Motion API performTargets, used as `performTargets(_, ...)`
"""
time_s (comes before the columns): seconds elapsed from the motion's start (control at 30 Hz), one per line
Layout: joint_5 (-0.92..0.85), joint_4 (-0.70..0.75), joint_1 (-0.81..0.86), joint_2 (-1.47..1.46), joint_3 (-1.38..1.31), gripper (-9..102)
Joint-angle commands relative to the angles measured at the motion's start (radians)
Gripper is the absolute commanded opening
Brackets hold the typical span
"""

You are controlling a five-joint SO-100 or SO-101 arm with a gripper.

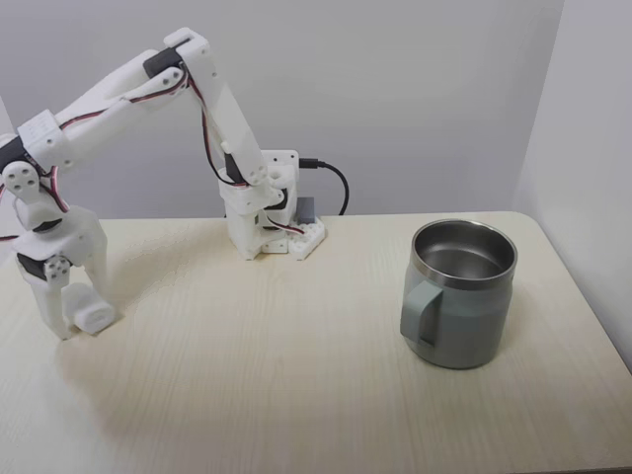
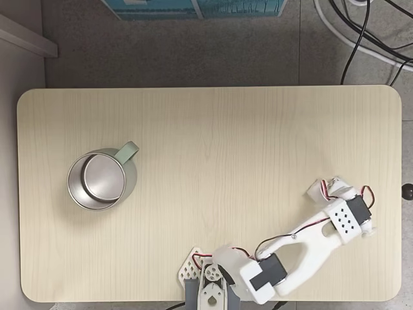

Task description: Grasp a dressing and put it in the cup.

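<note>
The dressing [image 1: 92,315], a small white gauze roll, sits at table level at the far left in a fixed view. My gripper [image 1: 79,314] reaches down around it, its jaws closed against the roll's sides. From above, the gripper [image 2: 321,192] is near the table's right edge, with the dressing [image 2: 317,188] peeking out at its tip. The grey-green cup [image 1: 472,326] stands upright and empty on the right, handle toward the camera. Seen from above, the cup [image 2: 131,175] is at the left, far from the gripper.
The light wooden table [image 1: 296,385] has wide free room between gripper and cup. The arm's base [image 1: 267,217] is bolted at the back edge with a black cable [image 1: 336,183]. Cables [image 2: 361,39] and a blue box [image 2: 193,8] lie on the floor beyond.
</note>
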Motion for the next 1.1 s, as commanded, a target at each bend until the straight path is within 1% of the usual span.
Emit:
performTargets(0.0,-0.009,0.005,0.009,0.002,0.051,8)
performTargets(0.03,-0.008,0.008,0.011,0.008,0.058,0)
performTargets(0.17,-0.005,0.029,0.012,0.011,0.069,0)
performTargets(0.3,0.029,0.114,-0.002,-0.012,0.133,0)
performTargets(0.47,0.104,0.284,-0.044,-0.08,0.301,0)
performTargets(0.63,0.163,0.515,-0.103,-0.107,0.54,-1)
performTargets(0.67,0.173,0.543,-0.112,-0.12,0.574,-1)
performTargets(0.73,0.193,0.546,-0.133,-0.189,0.569,-1)
performTargets(0.93,0.21,0.548,-0.221,-0.433,0.437,-1)
performTargets(1.07,0.232,0.54,-0.356,-0.595,0.334,-1)
